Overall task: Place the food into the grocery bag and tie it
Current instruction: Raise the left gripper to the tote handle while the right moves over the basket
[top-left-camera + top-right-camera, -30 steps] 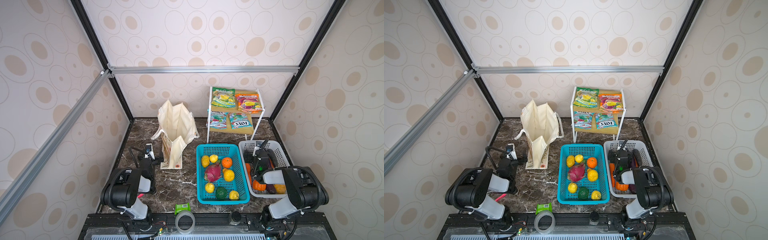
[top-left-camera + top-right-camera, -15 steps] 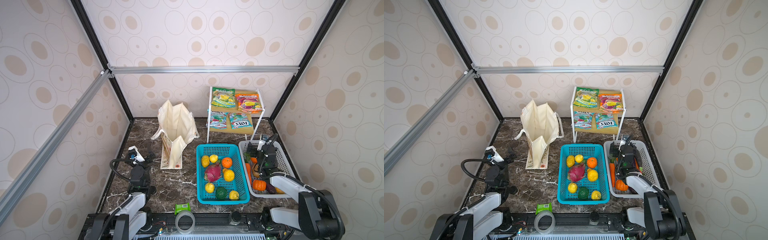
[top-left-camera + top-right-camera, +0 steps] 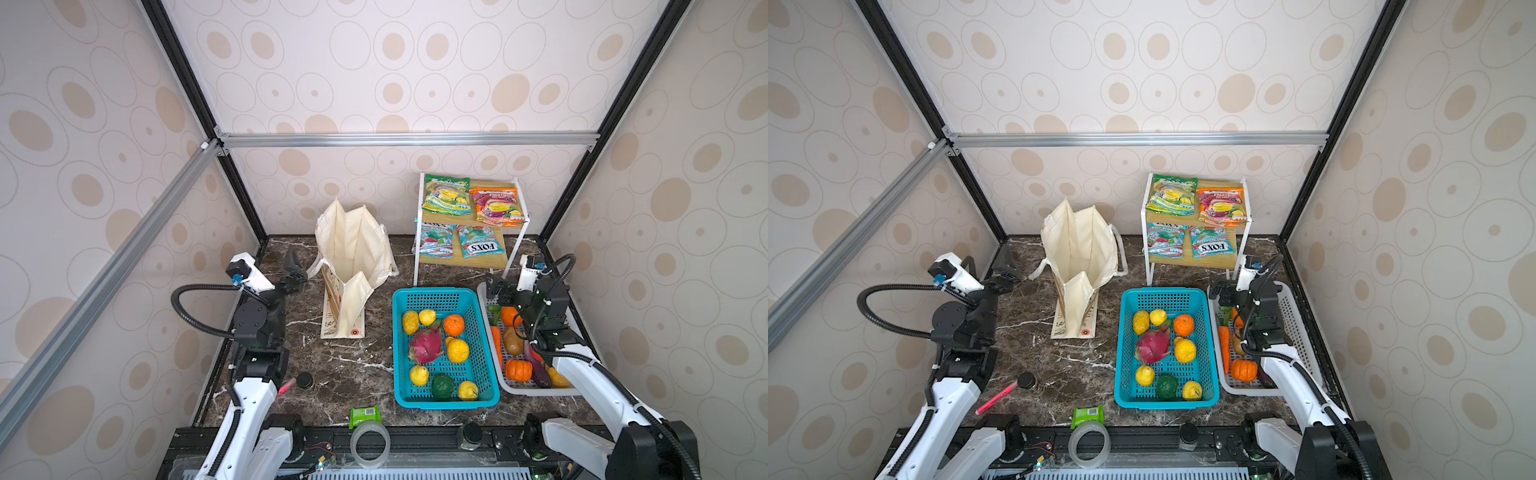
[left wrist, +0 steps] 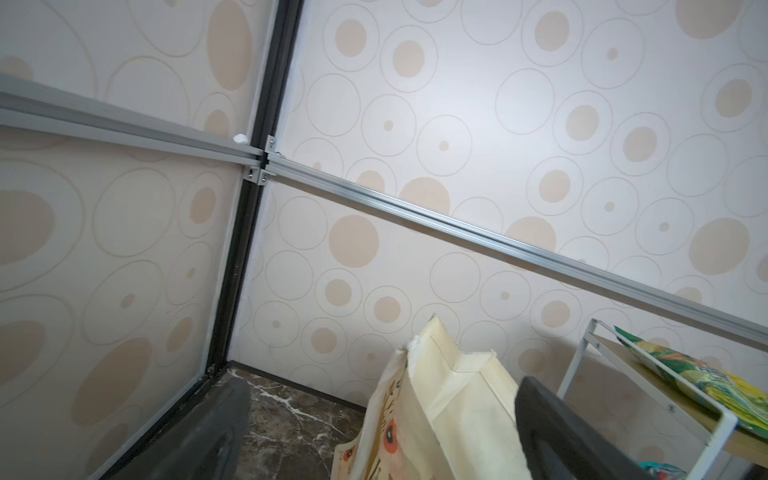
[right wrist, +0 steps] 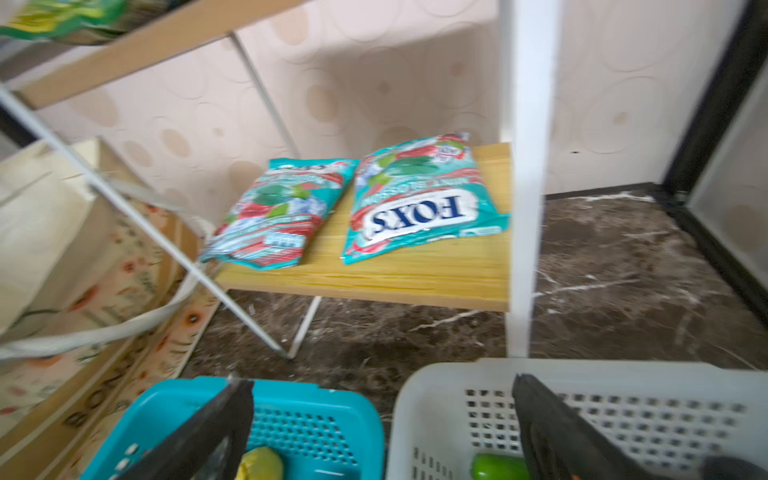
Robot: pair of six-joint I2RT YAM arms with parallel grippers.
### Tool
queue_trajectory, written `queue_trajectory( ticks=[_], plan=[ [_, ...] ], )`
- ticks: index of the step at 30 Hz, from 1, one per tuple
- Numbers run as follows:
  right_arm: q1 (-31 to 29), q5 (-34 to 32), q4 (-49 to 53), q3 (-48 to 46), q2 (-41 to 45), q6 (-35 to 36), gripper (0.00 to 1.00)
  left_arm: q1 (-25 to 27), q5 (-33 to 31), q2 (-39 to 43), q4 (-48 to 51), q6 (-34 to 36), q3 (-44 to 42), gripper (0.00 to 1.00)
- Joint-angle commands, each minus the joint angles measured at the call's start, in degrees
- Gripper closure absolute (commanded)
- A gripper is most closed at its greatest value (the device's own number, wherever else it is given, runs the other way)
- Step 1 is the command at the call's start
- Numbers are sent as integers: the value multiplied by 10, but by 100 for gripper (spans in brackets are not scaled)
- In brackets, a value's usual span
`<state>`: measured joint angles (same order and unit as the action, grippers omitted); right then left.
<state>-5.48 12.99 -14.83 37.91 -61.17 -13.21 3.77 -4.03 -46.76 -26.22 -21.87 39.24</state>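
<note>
canvas tote (image 3: 353,257) not yet loaded; arms were unfolded from rest: left gripper (image 3: 293,266) beside it, right gripper (image 3: 496,291) over white basket (image 5: 644,411), jaws open, empty.

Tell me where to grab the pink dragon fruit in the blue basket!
Probably around its fat pink middle, coming straight down from above. The dragon fruit lies on its side in the blue basket, whose walls block sideways reaches. Put the jaws across its shorter width; a lemon sits close beside it.
</note>
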Motion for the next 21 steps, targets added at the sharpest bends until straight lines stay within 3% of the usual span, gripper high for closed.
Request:
queue_trajectory(
  ticks=[1, 9, 17, 21],
  plan=[
    [-24, 130, 28, 32, -2, 7, 0, 30, 28, -18, 97, 1, 72, 1],
    [-124, 105, 81, 102, -41, 32, 0, 172, -41, -143, 281, 82, 261, 1],
    [-142, 86, 96, 127, -56, 7, 0, 304, -178, -344, 503, 176, 475, 1],
    [-146, 59, 109, 128, -57, 13, 1, 335, -229, -433, 594, 185, 558, 5]
  ],
)
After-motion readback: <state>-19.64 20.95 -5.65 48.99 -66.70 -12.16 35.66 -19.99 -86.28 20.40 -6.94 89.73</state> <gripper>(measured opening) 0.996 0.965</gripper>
